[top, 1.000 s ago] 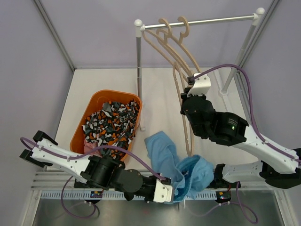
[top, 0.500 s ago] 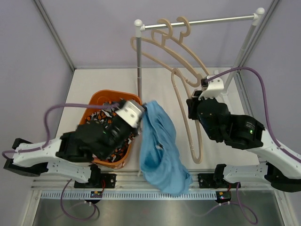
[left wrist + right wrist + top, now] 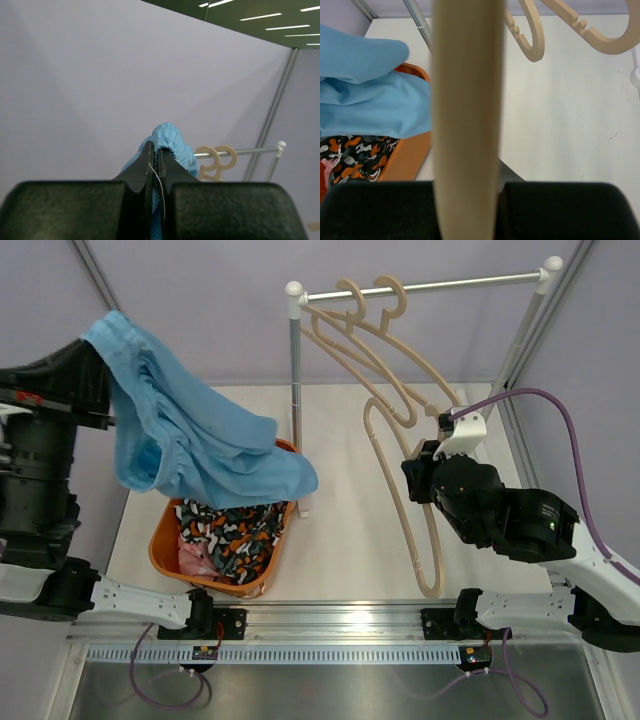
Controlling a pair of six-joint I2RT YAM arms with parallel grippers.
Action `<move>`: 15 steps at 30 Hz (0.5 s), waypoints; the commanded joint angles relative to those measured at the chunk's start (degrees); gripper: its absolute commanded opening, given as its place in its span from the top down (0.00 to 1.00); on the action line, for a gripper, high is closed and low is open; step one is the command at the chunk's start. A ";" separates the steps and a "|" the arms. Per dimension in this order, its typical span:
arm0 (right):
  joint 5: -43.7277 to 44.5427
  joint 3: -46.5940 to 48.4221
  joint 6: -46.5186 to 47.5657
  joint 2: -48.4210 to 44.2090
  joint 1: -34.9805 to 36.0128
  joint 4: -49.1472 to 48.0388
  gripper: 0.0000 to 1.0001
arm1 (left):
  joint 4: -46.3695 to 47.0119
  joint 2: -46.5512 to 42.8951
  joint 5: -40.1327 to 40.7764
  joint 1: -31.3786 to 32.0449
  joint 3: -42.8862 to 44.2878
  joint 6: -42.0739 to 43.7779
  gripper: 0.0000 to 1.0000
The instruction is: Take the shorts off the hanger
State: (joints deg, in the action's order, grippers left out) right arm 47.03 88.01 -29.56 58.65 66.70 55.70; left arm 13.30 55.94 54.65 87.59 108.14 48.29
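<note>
The light blue shorts (image 3: 200,445) hang high at the left, above the orange basket (image 3: 160,545). My left gripper (image 3: 156,155) is shut on their gathered waistband (image 3: 172,145), a white thread between the jaws. A bare beige hanger (image 3: 415,530) is off the rail (image 3: 430,285). My right gripper (image 3: 467,185) is shut on this hanger's bar (image 3: 465,100). In the basket lie the black, orange and white shorts (image 3: 235,525) and a bit of the pink pair (image 3: 195,558).
Two other beige hangers hang on the rail. The rack's left post (image 3: 296,400) stands just right of the basket, and its right post (image 3: 515,345) rises behind my right arm. Grey walls close in left, right and back.
My left arm has swung the blue shorts from the table's front edge up and left, above the basket. My right gripper has shifted slightly right with the hanger.
</note>
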 commanded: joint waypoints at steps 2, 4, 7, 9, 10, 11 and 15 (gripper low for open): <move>-0.71 -0.20 -1.20 -0.38 -0.34 -0.60 1.00 | 6.65 -1.27 1.59 -0.05 -12.14 5.32 1.00; -0.88 -0.12 -1.29 -0.29 -0.25 -0.24 1.00 | 6.13 -3.64 2.38 -0.14 -16.79 3.13 1.00; -0.88 -0.38 -1.46 -0.56 -0.25 0.11 1.00 | 4.72 -6.98 3.70 -0.14 -22.07 -1.00 1.00; -1.23 -0.47 -1.73 -0.91 -0.25 0.02 1.00 | 4.98 -8.74 5.37 -0.32 -28.40 -3.45 1.00; -1.41 -0.55 -1.64 -1.00 -0.25 0.02 1.00 | 4.55 -10.14 5.99 -0.93 -30.42 -4.86 1.00; -1.93 -0.56 -1.38 -1.00 -0.25 -0.07 1.00 | 2.71 -11.02 7.30 -1.45 -34.10 -6.35 1.00; -2.73 0.06 -1.11 -1.08 -0.25 0.89 1.00 | -8.67 -15.50 9.95 -7.16 -41.42 -24.04 1.00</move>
State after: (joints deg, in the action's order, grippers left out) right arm 45.19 87.44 -30.06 58.41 66.70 56.49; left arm 10.22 44.18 61.30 83.53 69.38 39.31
